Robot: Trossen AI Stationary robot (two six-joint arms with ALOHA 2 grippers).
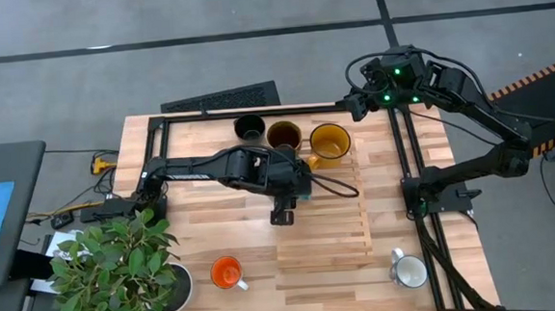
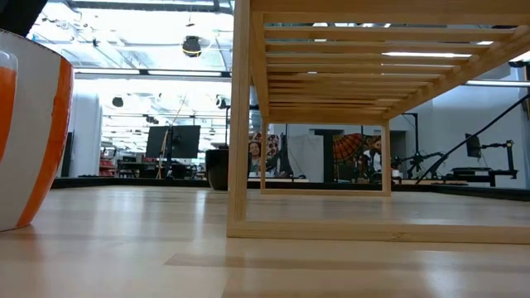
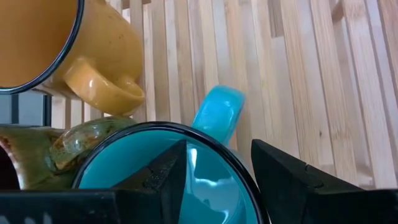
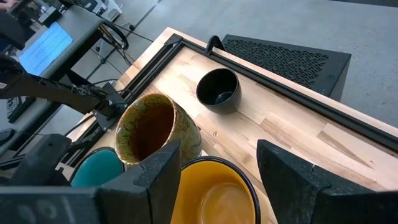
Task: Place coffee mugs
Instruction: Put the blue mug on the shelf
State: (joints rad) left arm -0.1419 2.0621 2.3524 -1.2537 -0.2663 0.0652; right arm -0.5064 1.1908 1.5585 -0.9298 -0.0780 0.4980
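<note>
In the left wrist view the teal-blue mug (image 3: 155, 180) stands upright, its handle (image 3: 217, 115) over the wooden slats. My left gripper (image 3: 219, 163) is open and straddles its rim, one finger inside, one outside. In the high view the left gripper (image 1: 287, 179) hides this mug. The black mug (image 1: 249, 127), brown mug (image 1: 284, 136) and mustard-yellow mug (image 1: 330, 141) sit in a row at the far side. The orange mug (image 1: 226, 271) and white mug (image 1: 410, 271) stand near the front edge. My right gripper (image 4: 219, 163) hovers open beyond the yellow mug (image 4: 214, 193). My left gripper comes at the teal mug from above, with one finger (image 3: 165, 177) inside the cup and the other (image 3: 292, 180) outside, beside the rim (image 3: 244, 174) near the handle. A clear gap shows at the inner finger. Whether the outer finger touches the wall, I cannot tell.
A low slatted wooden rack (image 1: 322, 215) takes up the table's middle right. A potted plant (image 1: 120, 266) fills the near left corner. Black frame rails (image 1: 256, 111) run along the far edge and down the right side. The orange mug (image 2: 25, 132) looms at the left of the low view.
</note>
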